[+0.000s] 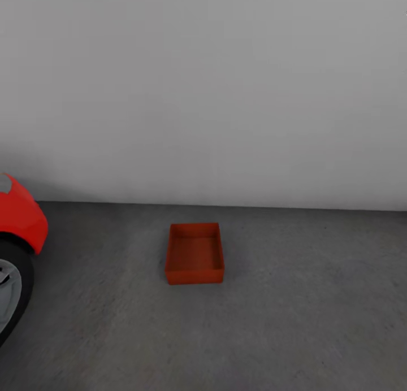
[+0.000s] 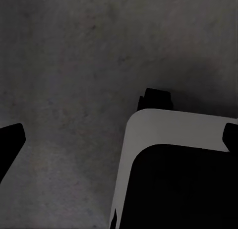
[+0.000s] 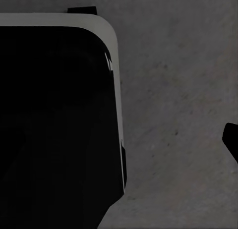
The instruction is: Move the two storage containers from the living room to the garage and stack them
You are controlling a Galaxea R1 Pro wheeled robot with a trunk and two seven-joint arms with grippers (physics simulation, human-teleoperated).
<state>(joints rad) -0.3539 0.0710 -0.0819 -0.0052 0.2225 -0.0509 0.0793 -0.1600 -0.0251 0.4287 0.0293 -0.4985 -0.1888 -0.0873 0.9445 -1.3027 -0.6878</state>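
Nearest, both wrist views look down on the floor (image 2: pixel 64 65), dark grey rough concrete, with the robot's own base (image 2: pixel 148 135) beneath: a black body with a rounded pale grey rim. In the left wrist view one dark fingertip (image 2: pixel 11 140) of the left gripper pokes in at the edge, with bare concrete beside it; its partner shows at the opposite edge, so that pincer stands wide open, and nothing is seen in its hold. In the right wrist view a single dark fingertip (image 3: pixel 232 140) of the right gripper shows likewise over bare floor; its opening cannot be told. Farther out in the head view, one storage container (image 1: pixel 194 254) sits upright and open-topped on the concrete at about 6 o'clock from the picture's centre, standing alone with its inside bare. At 8 o'clock, well apart from it, are the fender and front wheel of a red car (image 1: pixel 22 221). Farthest, a plain pale grey wall (image 1: pixel 226 86) spans 9 through 12 to 3 o'clock, just behind the container.
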